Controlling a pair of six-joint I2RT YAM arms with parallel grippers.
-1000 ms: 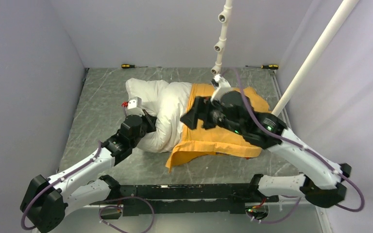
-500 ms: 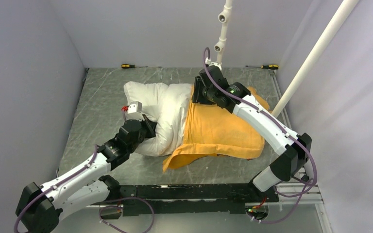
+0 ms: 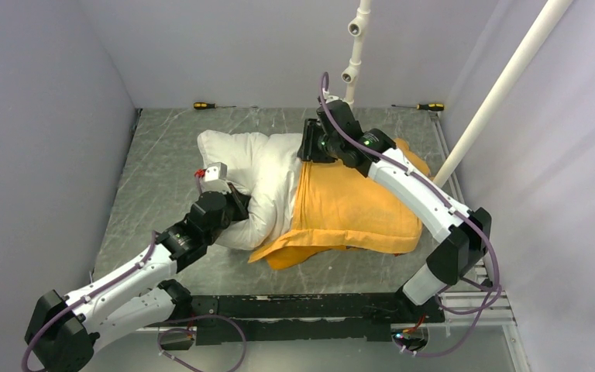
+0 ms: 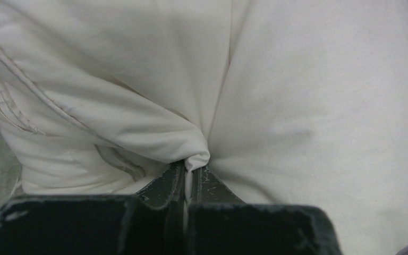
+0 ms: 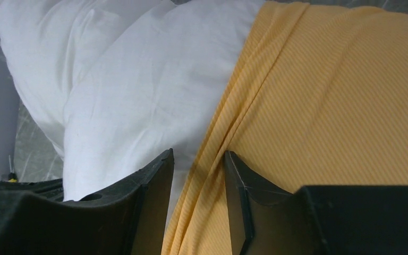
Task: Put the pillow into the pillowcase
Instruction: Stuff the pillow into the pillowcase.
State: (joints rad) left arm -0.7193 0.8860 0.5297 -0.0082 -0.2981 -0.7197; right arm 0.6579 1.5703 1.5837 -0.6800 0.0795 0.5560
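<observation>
pillow [image 3: 252,167] lies lengthwise left-right, right end in pillowcase [image 3: 356,209]; left gripper [image 4: 190,167] pinching pillow; right gripper [image 5: 198,156] apart, straddling pillowcase hem.

Overhead camera looks down from behind; both wrist cameras sit close, apparently sharing the pillow [image 3: 257,164].

Pillow [image 3: 256,167] plain white. Pillowcase [image 3: 349,209] orange-yellow across the visible side — fine diagonal ribbing in the weave. Counter [image 3: 163,155] dark grey, marbled with pale streaks.
</observation>
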